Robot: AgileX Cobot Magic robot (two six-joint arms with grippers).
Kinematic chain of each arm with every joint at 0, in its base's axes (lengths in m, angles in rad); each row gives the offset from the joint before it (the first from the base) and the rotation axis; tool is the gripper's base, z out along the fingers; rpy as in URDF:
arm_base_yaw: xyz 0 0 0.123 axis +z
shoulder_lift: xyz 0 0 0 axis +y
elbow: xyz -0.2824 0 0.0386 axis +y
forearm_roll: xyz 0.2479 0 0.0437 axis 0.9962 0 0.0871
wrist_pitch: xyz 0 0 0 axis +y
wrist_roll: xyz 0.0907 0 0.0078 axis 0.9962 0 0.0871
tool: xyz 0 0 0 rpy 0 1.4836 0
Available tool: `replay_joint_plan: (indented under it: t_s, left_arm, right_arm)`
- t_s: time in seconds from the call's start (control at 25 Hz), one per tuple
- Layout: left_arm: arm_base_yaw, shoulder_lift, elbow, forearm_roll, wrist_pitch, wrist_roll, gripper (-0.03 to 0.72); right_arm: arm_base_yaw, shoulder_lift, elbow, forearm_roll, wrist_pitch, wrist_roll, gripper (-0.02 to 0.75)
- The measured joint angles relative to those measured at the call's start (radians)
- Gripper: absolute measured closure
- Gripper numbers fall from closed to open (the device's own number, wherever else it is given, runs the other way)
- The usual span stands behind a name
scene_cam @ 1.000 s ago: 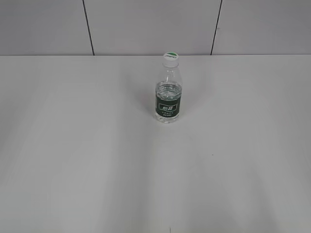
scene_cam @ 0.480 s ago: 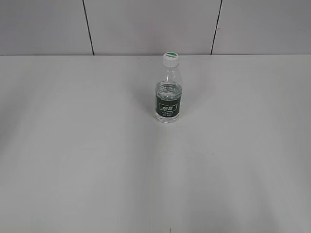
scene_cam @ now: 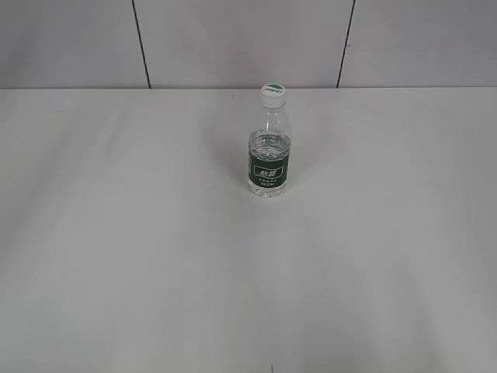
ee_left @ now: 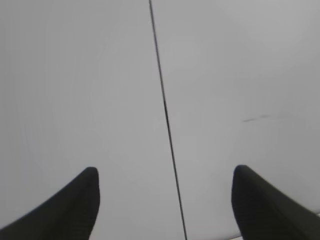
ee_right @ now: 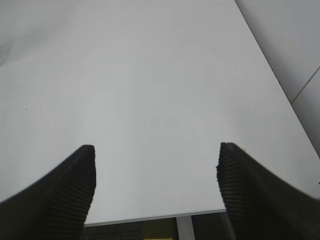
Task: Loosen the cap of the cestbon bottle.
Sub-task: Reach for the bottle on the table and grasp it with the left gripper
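Note:
The cestbon bottle [scene_cam: 269, 151], clear with a dark green label band, stands upright on the white table [scene_cam: 116, 233] a little behind its middle in the exterior view. Its white cap [scene_cam: 272, 94] with a green mark sits on the neck. Neither gripper shows in the exterior view. My left gripper [ee_left: 165, 175] is open and empty in the left wrist view, facing a grey wall with a dark seam [ee_left: 162, 100]. My right gripper [ee_right: 156, 150] is open and empty, over the table's near edge [ee_right: 150, 216]. A sliver of the bottle shows at the left edge of the right wrist view.
A grey panelled wall [scene_cam: 233, 39] with dark vertical seams rises behind the table. In the right wrist view the table's right edge [ee_right: 270, 65] runs along a grey wall, and a white table leg [ee_right: 185, 229] stands below the near edge.

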Motion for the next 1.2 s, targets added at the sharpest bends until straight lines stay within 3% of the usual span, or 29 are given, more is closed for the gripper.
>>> replay_joint_plan:
  t_s: [0.16,0.52,0.76,1.0,1.2]
  left_arm:
    - [-0.001,0.097,0.0,0.156,-0.096,-0.138,0.192]
    - [0.001,0.304,0.01,0.26,-0.315,-0.217,0.192]
    - [0.047,0.411,0.104,0.302,-0.58,-0.292,0.192]
    - [0.094,0.49,0.166,0.422,-0.704,-0.308,0.192]
    - [0.129,0.56,0.2,0.45,-0.783,-0.329,0.192]
  right_arm:
    - [0.0,0.0,0.0,0.0,0.0,0.0,0.158]
    - [0.0,0.0,0.0,0.0,0.0,0.0,0.158]
    - [0.0,0.0,0.0,0.0,0.0,0.0,0.158]
    - [0.0,0.0,0.0,0.0,0.0,0.0,0.158]
    - [0.0,0.0,0.0,0.0,0.0,0.0,0.158]
